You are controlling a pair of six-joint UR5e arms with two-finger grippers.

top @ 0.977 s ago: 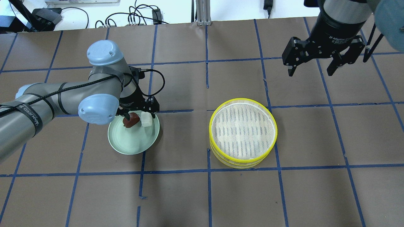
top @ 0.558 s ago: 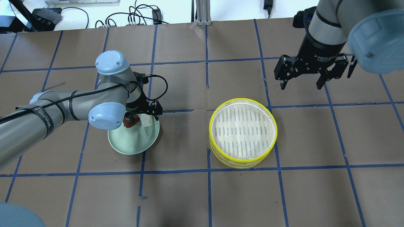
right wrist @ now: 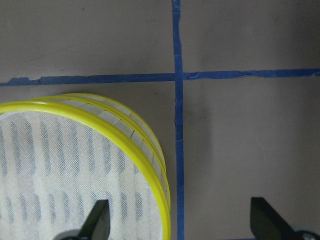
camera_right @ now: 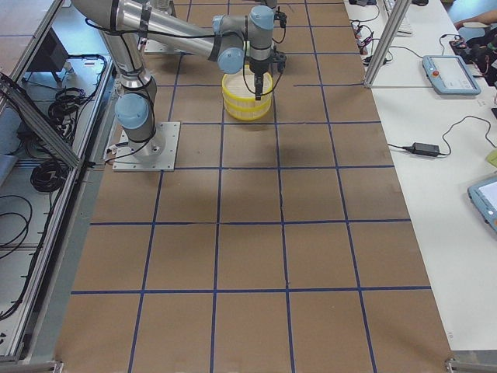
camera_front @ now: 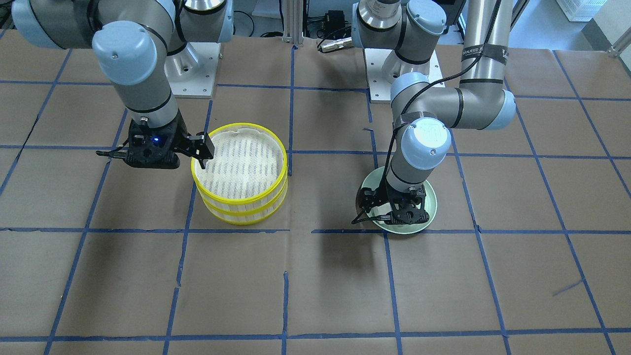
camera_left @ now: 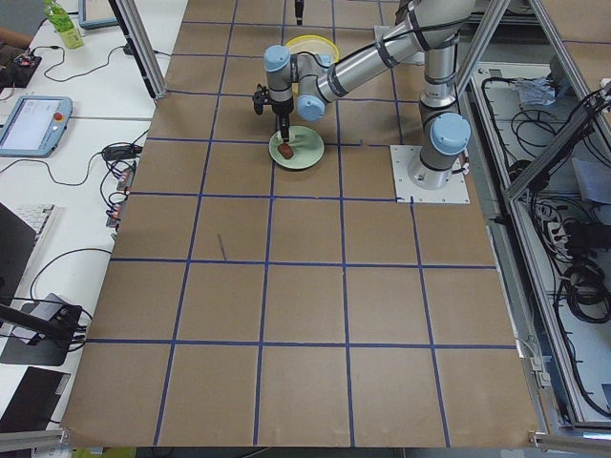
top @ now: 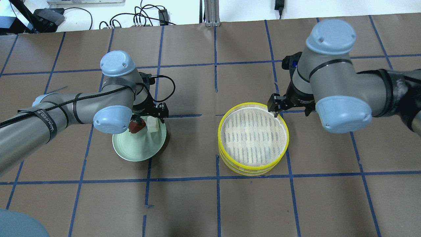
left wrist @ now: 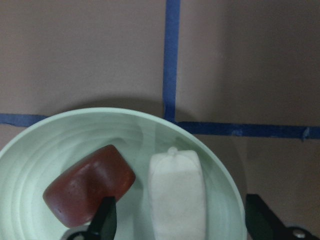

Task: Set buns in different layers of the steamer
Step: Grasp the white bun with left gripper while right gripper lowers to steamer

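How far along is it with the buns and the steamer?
Nothing is done yet: the reddish-brown bun and cream-white bun both lie on the green plate, and the steamer shows a bare top liner. In hand: left gripper open around the cream-white bun, right gripper open astride the steamer rim. Left: one bun per layer.

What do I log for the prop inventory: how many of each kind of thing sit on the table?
Buns: 2 (reddish-brown bun, cream-white bun)
Steamer: 1 (steamer, two stacked tiers)
Plate: 1 (pale green plate)
Total: 4
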